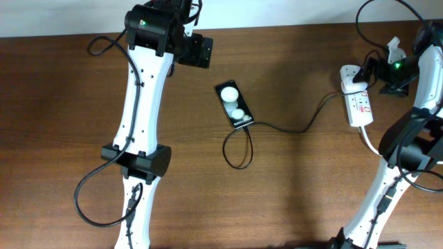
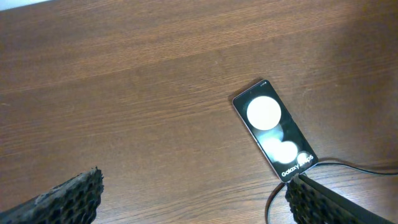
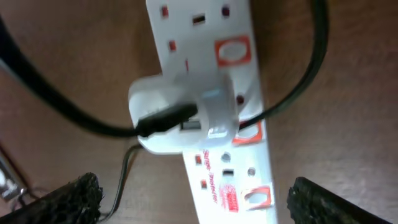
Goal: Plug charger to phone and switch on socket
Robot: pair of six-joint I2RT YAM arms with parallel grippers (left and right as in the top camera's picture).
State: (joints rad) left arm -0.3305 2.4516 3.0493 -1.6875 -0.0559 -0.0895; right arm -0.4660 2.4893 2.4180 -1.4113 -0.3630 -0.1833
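The black phone (image 1: 234, 104) with two white round patches lies mid-table; it also shows in the left wrist view (image 2: 274, 129). The thin black charger cable (image 1: 294, 128) runs from the phone's lower end, loops, and leads right to the white adapter (image 1: 351, 75) plugged into the white socket strip (image 1: 360, 104). In the right wrist view the adapter (image 3: 180, 115) sits in the strip (image 3: 233, 180), which has red switches. My left gripper (image 2: 193, 202) is open and empty, above and left of the phone. My right gripper (image 3: 196, 202) is open above the strip, its fingers on either side of it.
The strip's thick white cord (image 1: 370, 142) passes under the right arm. Thick black robot cables (image 1: 93, 200) loop beside the left arm. A thick black cable (image 3: 56, 102) crosses over the strip in the right wrist view.
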